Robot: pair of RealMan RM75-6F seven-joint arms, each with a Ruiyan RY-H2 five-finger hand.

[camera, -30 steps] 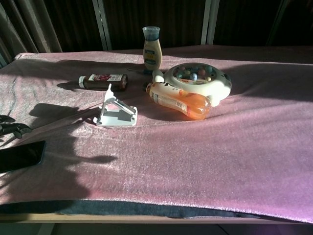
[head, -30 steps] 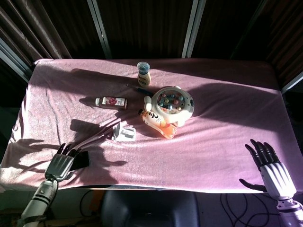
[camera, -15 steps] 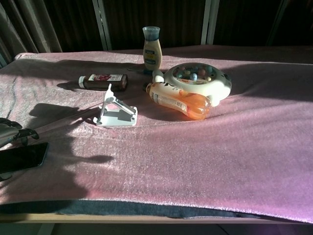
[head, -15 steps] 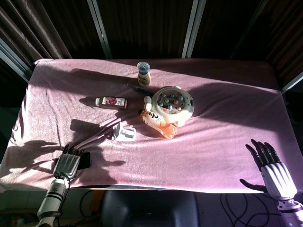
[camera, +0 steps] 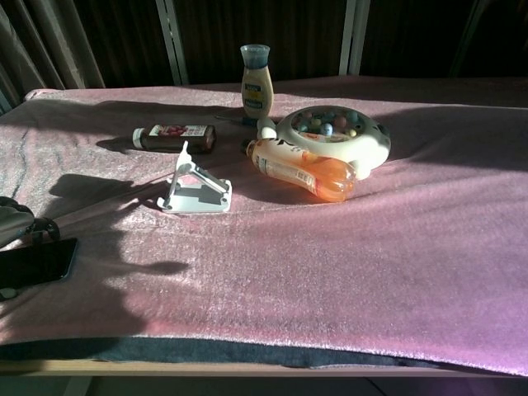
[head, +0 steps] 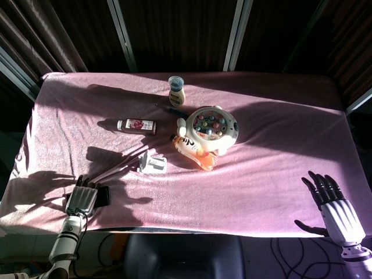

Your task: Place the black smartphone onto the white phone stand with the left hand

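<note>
Smartphone (camera: 35, 261), black, lies flat on pink cloth (head: 261, 174) at the near-left table edge, mostly under the left hand (head: 82, 198). Left hand is over it, fingers together pointing forward; whether they touch or hold the phone, cannot tell. Judgement: thin, rigid, smooth glass slab, light but slippery, flat on soft cloth so hard to get under; best pinched across the long edges, maybe after sliding it past the table edge. White phone stand (camera: 196, 190) next rightward, upright, well apart from phone. Behind it a lying brown bottle (head: 136, 125). Then dressing bottle (camera: 256, 83), orange bottle (camera: 301, 170) touching a round toy (head: 210, 127). Far right, right hand (head: 332, 208) off the table, fingers spread, holding nothing.
</note>
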